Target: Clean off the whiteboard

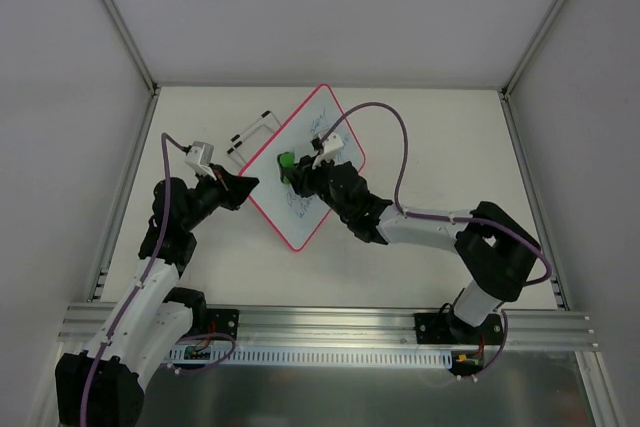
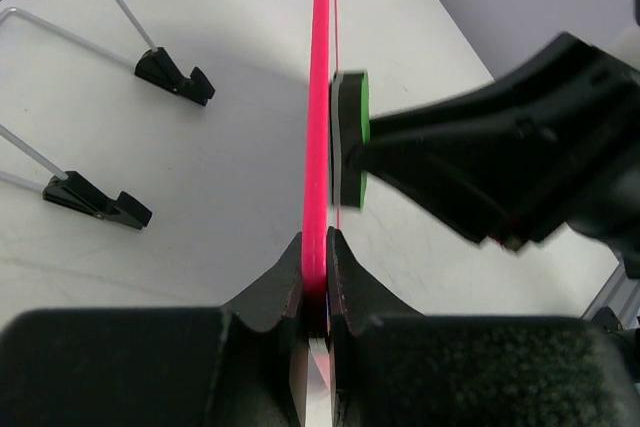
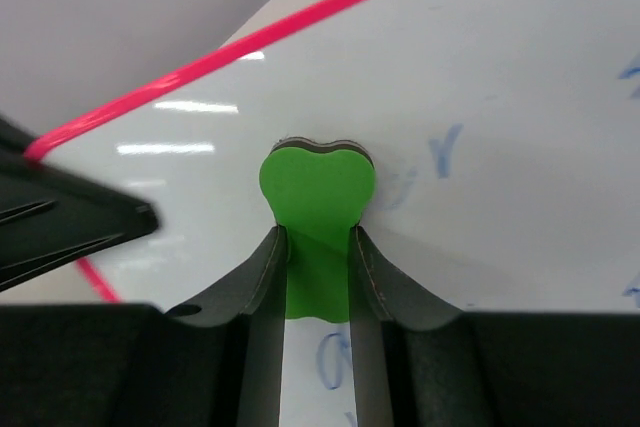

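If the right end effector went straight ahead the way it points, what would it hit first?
The whiteboard: the green eraser in the right end effector looks pressed against its face, nothing between.

A: What do the arms look like?
B: Both the left arm (image 1: 150, 292) and right arm (image 1: 425, 230) mix white shells with black joints; a purple cable (image 1: 398, 152) runs along each
A: And the wrists?
B: A small white camera box (image 1: 200, 155) on each; the fingers (image 2: 270, 292) are matte black, grainy, tapering to curved tips
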`<move>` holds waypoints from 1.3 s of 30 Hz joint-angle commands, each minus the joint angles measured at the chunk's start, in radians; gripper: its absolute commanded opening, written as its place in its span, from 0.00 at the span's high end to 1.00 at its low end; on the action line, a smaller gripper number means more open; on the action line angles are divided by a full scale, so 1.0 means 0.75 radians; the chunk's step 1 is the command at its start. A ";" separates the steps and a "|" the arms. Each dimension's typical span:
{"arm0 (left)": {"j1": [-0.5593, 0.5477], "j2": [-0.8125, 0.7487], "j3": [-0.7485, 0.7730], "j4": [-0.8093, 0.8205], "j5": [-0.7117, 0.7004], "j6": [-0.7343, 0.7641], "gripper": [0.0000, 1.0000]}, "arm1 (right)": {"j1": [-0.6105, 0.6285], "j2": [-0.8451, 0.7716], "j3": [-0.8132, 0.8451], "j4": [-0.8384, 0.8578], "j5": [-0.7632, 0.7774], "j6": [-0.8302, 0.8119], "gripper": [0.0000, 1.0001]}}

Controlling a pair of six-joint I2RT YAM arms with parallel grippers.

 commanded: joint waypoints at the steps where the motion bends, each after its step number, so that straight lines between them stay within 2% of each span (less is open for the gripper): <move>1: -0.033 -0.008 -0.004 -0.219 0.134 0.197 1.00 | -0.169 -0.007 -0.038 0.011 0.094 0.050 1.00; 4: -0.033 -0.002 0.000 -0.231 0.157 0.191 1.00 | -0.260 0.021 -0.014 0.002 0.027 0.058 1.00; 9: -0.035 0.026 0.021 -0.250 0.184 0.189 1.00 | -0.293 0.065 0.082 -0.083 -0.089 0.026 1.00; 23: -0.035 0.063 0.031 -0.250 0.214 0.189 1.00 | 0.012 0.089 0.170 -0.084 -0.122 0.099 1.00; 33: -0.035 0.026 0.021 -0.252 0.200 0.185 1.00 | -0.168 0.005 -0.020 -0.137 0.147 0.144 1.00; 39: -0.035 0.024 0.023 -0.254 0.202 0.182 1.00 | -0.174 0.005 -0.063 -0.141 0.072 0.187 1.00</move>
